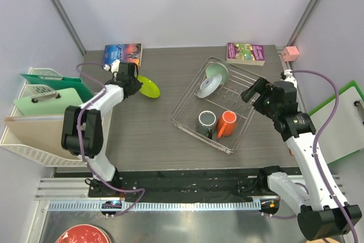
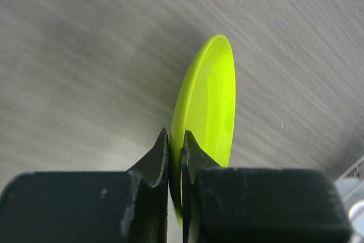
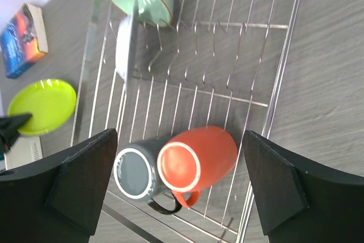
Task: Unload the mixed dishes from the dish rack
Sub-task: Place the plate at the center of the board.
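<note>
1. Left gripper [image 2: 175, 140] jaws pinched together on the rim of the small lime-green plate [image 2: 207, 98]; plate held on edge near the far-left corner of the tabletop [image 1: 142, 135], close to a book [image 1: 122, 55].
2. Right gripper [image 1: 252, 92] jaws spread wide, nothing between them; poised over the right edge of the dish rack [image 1: 236, 81].
3. Rack sits askew on the tabletop's right half; pale mint-green bowl [image 1: 217, 72] and light grey plate [image 1: 207, 86] stand on edge at its far end; grey mug [image 1: 206, 121] and orange mug [image 1: 227, 123] side by side at its near end.

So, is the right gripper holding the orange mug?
No, the right gripper is wide open, and the orange mug lies in the dish rack.
</note>
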You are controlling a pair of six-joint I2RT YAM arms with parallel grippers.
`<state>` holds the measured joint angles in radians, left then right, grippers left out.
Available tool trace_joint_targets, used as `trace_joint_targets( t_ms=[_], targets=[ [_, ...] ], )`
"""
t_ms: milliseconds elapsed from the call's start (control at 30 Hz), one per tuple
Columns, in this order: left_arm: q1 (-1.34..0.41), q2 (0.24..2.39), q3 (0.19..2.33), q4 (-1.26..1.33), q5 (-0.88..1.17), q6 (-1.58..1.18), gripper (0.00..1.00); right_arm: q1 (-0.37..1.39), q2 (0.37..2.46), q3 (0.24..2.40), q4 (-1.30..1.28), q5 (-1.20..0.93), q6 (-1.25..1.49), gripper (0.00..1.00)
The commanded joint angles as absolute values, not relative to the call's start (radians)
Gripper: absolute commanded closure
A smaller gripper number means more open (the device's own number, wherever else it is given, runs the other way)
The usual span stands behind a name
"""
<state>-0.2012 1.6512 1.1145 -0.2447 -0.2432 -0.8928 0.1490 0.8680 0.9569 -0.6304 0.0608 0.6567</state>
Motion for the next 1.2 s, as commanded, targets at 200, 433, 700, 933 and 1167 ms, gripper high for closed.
trace_joint_targets(
  t_ms=[200,433,700,933,1167],
  targets=[
    [-0.175,1.911,1.419,-0.395,-0.238,-0.808,1.00,0.160,0.868,0.893,-0.557,0.025,0.640,0.05],
    [-0.173,1.941,1.401,-0.508,-0.236,-0.821,0.86,0.160,0.894,0.879,-0.535,0.014,0.634,0.05],
    [-0.170,1.893,1.261,-0.495,-0.241,-0.816,0.72,0.160,0.897,0.874,-0.529,-0.020,0.632,0.05],
    [-0.169,1.865,1.262,-0.544,-0.261,-0.793,0.48,0.161,0.881,0.865,-0.541,-0.015,0.635,0.06],
    [-0.169,1.694,1.259,-0.578,-0.256,-0.785,0.30,0.160,0.884,0.871,-0.551,-0.005,0.624,0.05]
  ],
)
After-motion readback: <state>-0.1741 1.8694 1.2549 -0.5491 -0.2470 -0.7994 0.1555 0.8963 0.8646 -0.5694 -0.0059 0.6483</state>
